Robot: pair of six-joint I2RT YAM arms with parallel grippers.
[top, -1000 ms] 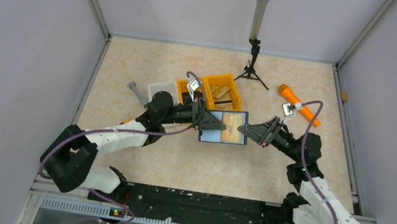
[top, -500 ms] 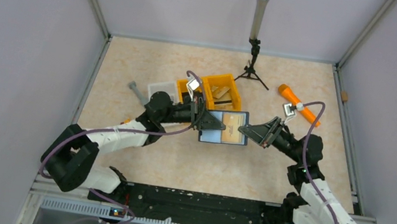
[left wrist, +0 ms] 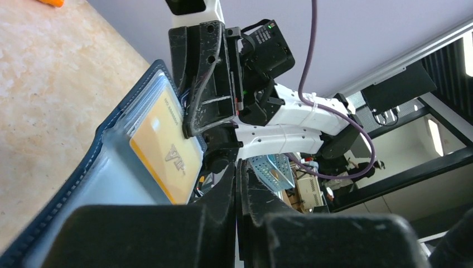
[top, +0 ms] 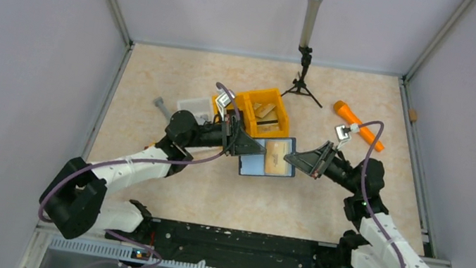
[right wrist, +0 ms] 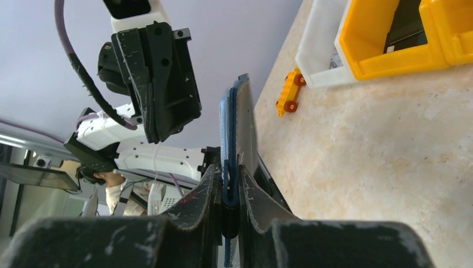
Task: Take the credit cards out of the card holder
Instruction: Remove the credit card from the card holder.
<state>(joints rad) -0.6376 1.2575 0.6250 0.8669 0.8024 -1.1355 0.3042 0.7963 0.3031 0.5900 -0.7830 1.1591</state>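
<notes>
Lena: Since a second ago the left end effector (top: 264,150) has closed right down and its arm has drawn back toward its own side. The right arm has not shifted.

Jon: Where is the holder?

Lena: The flat navy-blue folding card holder (top: 252,165) is held open just on the near side of the yellow two-compartment plastic bin (top: 251,100). The right end effector (top: 287,158) pinches its edge. A thin tan-orange credit card (top: 278,160) sits in the pale inner pocket.

Jon: Has the left one got it?

Lena: Its jaws are pressed together beside the card's corner and nothing shows between them. Whether they nip the edge cannot be told.

Jon: So the step is drawing out the first card?

Lena: Likely. Next the left reopens and moves back to the card while the right side holds firm. The left needs to re-seat on the exposed edge.
</notes>
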